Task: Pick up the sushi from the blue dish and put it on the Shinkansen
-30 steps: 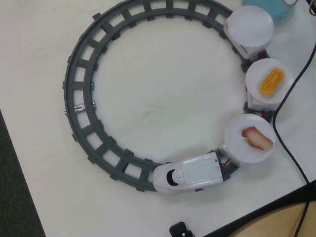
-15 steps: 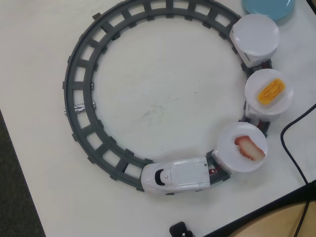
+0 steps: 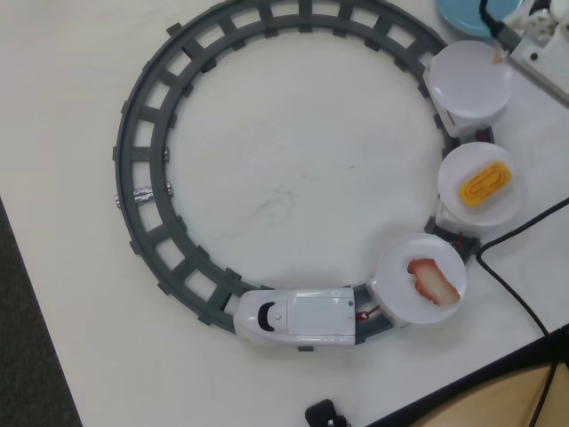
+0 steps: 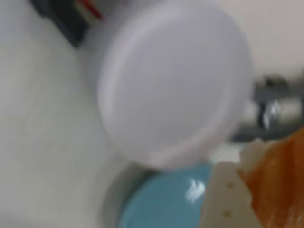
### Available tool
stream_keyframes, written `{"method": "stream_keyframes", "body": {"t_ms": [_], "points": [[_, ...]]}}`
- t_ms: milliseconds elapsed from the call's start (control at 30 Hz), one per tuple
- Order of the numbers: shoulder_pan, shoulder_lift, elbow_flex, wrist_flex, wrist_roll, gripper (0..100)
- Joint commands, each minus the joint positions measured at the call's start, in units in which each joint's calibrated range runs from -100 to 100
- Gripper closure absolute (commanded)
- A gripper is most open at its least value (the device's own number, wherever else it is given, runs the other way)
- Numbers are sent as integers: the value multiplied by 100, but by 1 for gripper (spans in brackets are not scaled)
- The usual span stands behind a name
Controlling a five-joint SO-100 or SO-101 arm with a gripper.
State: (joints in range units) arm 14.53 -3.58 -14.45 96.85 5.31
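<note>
White plates ride the Shinkansen [image 3: 295, 316] round the grey track [image 3: 142, 133] in the overhead view. The rearmost plate [image 3: 469, 77], at upper right, is bare; the next carries a yellow piece [image 3: 485, 182], the one behind the engine a red-and-white piece [image 3: 434, 281]. The gripper [image 3: 500, 49] pokes in from the top right corner, its tip over the bare plate's upper right edge, with the dish [image 3: 462, 12] just above and left of it. I can't make out the jaws from here.

Wrist view, blurred: the sushi [image 4: 278, 185] fills the lower right corner, orange, soft-edged, pressed against a pale finger [image 4: 228, 199], so the gripper looks to be holding it. The bare plate [image 4: 173, 83] lies up and left of the sushi, with the dish [image 4: 166, 202] below it. I'd say the drop needs the sushi carried further in over that plate.
</note>
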Motion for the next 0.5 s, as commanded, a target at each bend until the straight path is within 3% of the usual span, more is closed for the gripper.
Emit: {"method": "stream_keyframes", "body": {"t_ms": [0,467], "points": [[-309,-281,628,-104,51,98],[-371,-565,2702,-1405,188,98]]}}
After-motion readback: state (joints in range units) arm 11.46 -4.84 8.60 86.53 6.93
